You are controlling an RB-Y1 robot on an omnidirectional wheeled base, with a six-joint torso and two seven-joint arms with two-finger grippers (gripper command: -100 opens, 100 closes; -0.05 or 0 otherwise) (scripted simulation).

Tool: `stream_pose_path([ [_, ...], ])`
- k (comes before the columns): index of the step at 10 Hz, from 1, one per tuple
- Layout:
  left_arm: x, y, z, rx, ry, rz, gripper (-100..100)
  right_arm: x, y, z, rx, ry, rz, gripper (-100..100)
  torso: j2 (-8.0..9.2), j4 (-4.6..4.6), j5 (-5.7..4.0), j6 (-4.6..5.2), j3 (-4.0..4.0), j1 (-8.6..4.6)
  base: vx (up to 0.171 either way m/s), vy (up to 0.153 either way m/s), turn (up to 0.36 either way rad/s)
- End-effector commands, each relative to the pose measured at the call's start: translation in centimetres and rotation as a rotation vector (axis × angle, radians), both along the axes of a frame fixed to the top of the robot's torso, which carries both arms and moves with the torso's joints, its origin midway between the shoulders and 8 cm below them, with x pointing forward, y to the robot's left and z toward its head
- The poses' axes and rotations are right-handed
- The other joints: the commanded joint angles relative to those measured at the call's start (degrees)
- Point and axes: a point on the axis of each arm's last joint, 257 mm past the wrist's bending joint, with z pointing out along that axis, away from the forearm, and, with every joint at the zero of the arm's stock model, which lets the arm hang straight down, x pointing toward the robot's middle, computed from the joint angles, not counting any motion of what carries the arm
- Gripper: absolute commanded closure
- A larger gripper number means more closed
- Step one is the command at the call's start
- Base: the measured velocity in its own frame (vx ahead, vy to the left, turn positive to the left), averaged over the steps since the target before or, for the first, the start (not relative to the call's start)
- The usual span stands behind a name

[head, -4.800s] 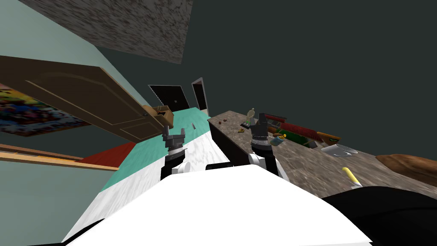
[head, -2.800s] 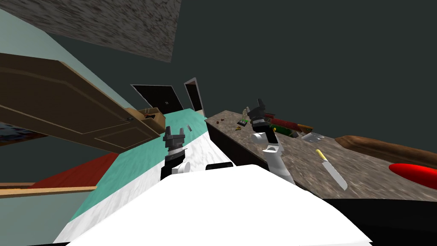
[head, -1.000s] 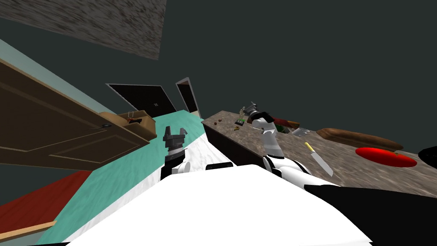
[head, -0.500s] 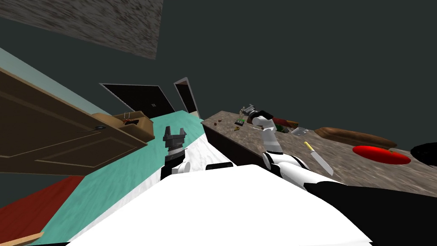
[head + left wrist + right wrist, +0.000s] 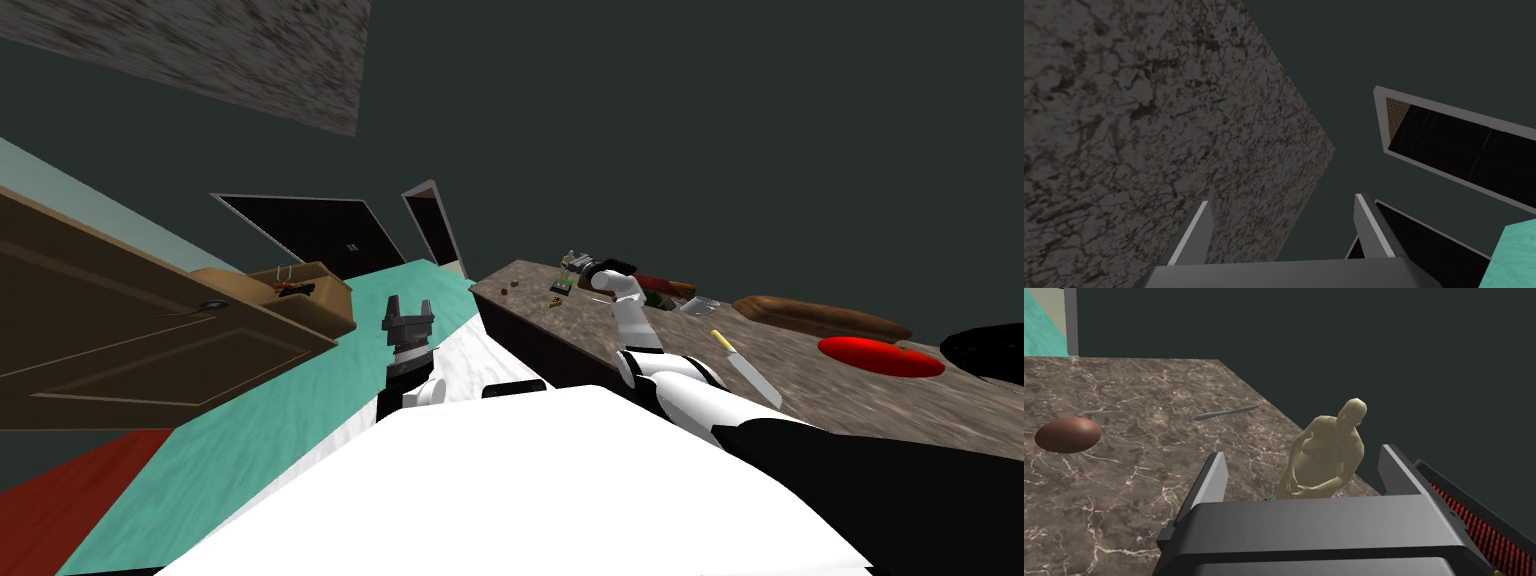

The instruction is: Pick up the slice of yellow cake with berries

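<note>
Brown, white-veined marble countertop

Nothing to read here: no lettering, no label, no brand, no number and no sign on any surface. The little things at the far end of the counter are too small to tell whether they carry any marking.
</note>
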Motion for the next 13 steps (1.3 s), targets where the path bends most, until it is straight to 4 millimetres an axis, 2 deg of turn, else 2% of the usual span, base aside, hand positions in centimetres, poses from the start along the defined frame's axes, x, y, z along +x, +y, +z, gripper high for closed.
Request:
stream_pose_path([
  [1,0.0,0.0,0.0,0.000,0.000,0.000,0,-0.1,0.0,-0.7,0.029,0.029,0.002,-100,0.00,0.00,0.00,0.00,0.00,0.00,0.014,0.007,0.022],
  [2,0.0,0.0,0.0,0.000,0.000,0.000,0,0.3,-0.3,-2.3,0.095,0.087,0.004,-100,0.06,0.01,-0.01,0.01,0.03,-0.06,0.027,0.013,-0.054],
  [6,0.0,0.0,0.0,0.000,0.000,0.000,0,0.5,-0.6,-5.9,0.244,0.226,0.001,-100,0.01,0.00,0.00,0.01,0.01,-0.02,0.033,0.025,-0.049],
  [10,0.0,0.0,0.0,0.000,0.000,0.000,0,-0.2,-1.3,-11.2,0.396,0.394,-0.034,-100,-0.01,-0.01,-0.01,0.01,-0.01,-0.03,0.038,0.024,-0.042],
  [11,0.0,0.0,0.0,0.000,0.000,0.000,0,-0.4,-1.2,-11.7,0.417,0.415,-0.038,-100,-0.02,-0.01,-0.01,0.02,-0.01,-0.04,0.030,0.019,-0.029],
  [12,0.0,0.0,0.0,0.000,0.000,0.000,0,-0.8,-1.5,-13.5,0.465,0.469,-0.053,-100,0.00,0.00,-0.01,0.00,0.00,-0.04,0.043,0.025,-0.046],
  [13,0.0,0.0,0.0,0.000,0.000,0.000,0,-1.0,-1.4,-13.9,0.485,0.489,-0.057,-100,-0.02,-0.01,-0.01,0.02,-0.01,-0.03,0.034,0.023,-0.031],
])
